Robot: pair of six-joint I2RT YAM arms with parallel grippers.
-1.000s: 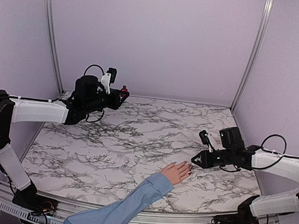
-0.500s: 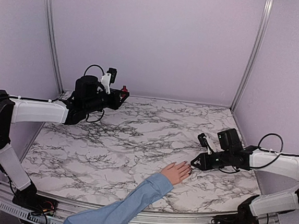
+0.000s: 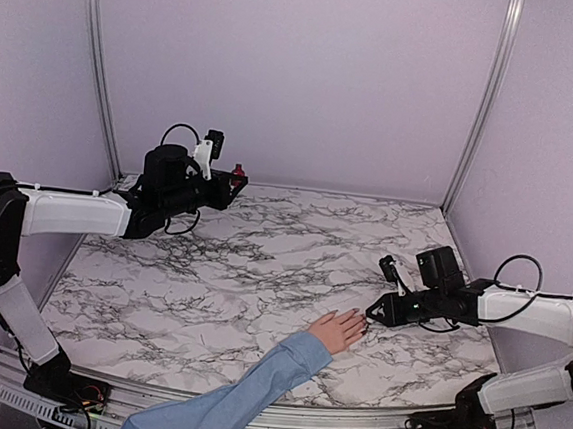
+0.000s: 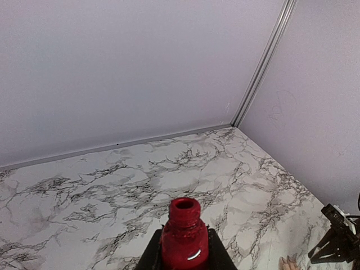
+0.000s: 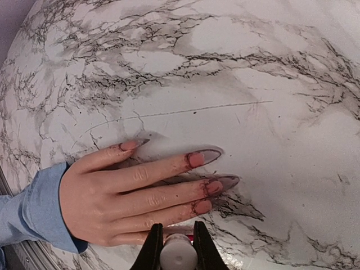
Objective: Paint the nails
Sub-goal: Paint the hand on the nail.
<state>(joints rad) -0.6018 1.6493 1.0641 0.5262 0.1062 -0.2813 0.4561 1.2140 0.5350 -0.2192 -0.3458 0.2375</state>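
Observation:
A light-skinned hand (image 3: 338, 329) in a light blue sleeve (image 3: 251, 390) lies flat on the marble table (image 3: 262, 263). In the right wrist view its pinkish nails (image 5: 196, 159) sit on the spread fingers, with long clear tips beyond them. My right gripper (image 5: 177, 227) is shut on a white brush cap (image 5: 178, 254), low over the little finger at the hand's right edge (image 3: 372, 311). The brush tip is hidden under the cap. My left gripper (image 3: 235, 182) is raised at the back left, shut on an uncapped red polish bottle (image 4: 184, 233).
Lilac walls with metal corner posts (image 3: 482, 101) close the table on three sides. The forearm crosses the near edge (image 3: 279, 415) between the two arm bases. The right arm (image 3: 519, 307) reaches in from the right.
The right gripper has edged slightly lower and closer to the hand's fingertips. The left arm and the hand have not moved.

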